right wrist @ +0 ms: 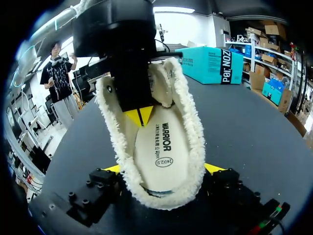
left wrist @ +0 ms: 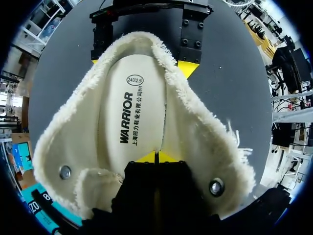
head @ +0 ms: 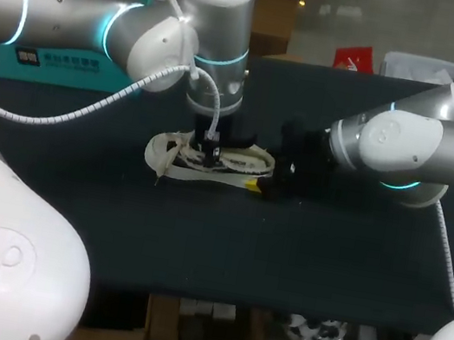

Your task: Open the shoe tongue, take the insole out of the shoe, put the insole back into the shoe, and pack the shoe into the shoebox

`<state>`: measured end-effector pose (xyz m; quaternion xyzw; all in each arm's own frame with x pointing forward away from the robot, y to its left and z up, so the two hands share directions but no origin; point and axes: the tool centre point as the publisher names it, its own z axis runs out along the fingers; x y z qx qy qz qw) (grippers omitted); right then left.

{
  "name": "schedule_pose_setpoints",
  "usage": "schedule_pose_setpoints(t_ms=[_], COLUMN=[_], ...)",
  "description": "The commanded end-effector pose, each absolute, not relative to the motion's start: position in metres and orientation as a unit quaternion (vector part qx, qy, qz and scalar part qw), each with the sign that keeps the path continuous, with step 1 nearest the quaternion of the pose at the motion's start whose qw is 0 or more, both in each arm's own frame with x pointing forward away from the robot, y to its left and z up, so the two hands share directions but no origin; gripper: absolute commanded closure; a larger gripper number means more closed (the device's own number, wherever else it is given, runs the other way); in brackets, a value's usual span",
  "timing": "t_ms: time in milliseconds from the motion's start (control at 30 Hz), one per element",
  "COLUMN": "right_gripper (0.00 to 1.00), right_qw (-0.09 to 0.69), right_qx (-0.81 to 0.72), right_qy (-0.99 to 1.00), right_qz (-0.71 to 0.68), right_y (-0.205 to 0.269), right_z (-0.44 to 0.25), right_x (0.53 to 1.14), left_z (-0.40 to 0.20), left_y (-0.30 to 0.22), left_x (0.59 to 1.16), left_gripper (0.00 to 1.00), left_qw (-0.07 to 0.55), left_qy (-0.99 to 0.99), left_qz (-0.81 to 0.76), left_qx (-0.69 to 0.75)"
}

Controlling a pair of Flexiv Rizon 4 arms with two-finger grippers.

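Observation:
A cream shoe [head: 176,157] with fleece lining [left wrist: 205,127] lies on its sole mid-table, spread wide open. Its pale printed insole [left wrist: 117,112] lies flat inside. My left gripper [head: 209,151] points straight down into the shoe. Its yellow tips are shut together [left wrist: 155,157] and rest on the insole near the toe end. Whether they pinch anything I cannot tell. My right gripper [right wrist: 163,169] straddles the heel, one yellow fingertip [right wrist: 212,168] pressed against each side of the shoe [right wrist: 190,132].
The dark table [head: 282,259] has bare room in front of and to the right of the shoe. A teal box [head: 44,58] stands at the back left edge, behind my left arm.

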<state>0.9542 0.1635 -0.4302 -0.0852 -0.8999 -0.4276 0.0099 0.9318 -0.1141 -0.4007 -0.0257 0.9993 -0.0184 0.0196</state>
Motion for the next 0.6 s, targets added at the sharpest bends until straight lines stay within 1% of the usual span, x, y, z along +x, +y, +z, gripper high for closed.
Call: schedule_pose_setpoints(t_ms=[33, 100, 133, 167, 200, 300, 333, 400, 600], right_gripper=[1.0, 1.0, 1.0, 1.0, 1.0, 1.0, 1.0, 1.0, 1.0], right_qw=[0.011, 0.011, 0.011, 0.011, 0.011, 0.011, 0.011, 0.011, 0.011], right_qx=[-0.085, -0.085, -0.085, -0.085, -0.085, -0.085, -0.085, -0.085, -0.085], right_qy=[-0.899, -0.899, -0.899, -0.899, -0.899, -0.899, -0.899, -0.899, -0.899], right_qz=[-0.428, -0.428, -0.428, -0.428, -0.428, -0.428, -0.428, -0.428, -0.428], right_y=[0.164, 0.164, 0.164, 0.164, 0.164, 0.164, 0.164, 0.164, 0.164], right_z=[-0.435, -0.435, -0.435, -0.435, -0.435, -0.435, -0.435, -0.435, -0.435], right_x=[0.954, 0.954, 0.954, 0.954, 0.954, 0.954, 0.954, 0.954, 0.954], left_z=[-0.433, -0.432, -0.432, -0.431, -0.43, -0.429, -0.429, -0.431, -0.442], left_y=[-0.109, -0.108, -0.108, -0.108, -0.107, -0.107, -0.108, -0.109, -0.114], left_x=[0.93, 0.93, 0.931, 0.932, 0.933, 0.935, 0.935, 0.936, 0.942], left_gripper=[1.0, 1.0, 0.95, 0.87, 0.82, 0.77, 0.73, 0.72, 0.77], left_qw=[0.035, 0.04, 0.041, 0.044, 0.046, 0.05, 0.054, 0.06, 0.074], left_qy=[0.999, 0.999, 0.999, 0.998, 0.998, 0.998, 0.998, 0.998, 0.997], left_qz=[-0.026, -0.03, -0.031, -0.032, -0.033, -0.034, -0.035, -0.034, -0.029], left_qx=[-0.02, -0.017, -0.015, -0.015, -0.015, -0.015, -0.014, -0.014, -0.015])
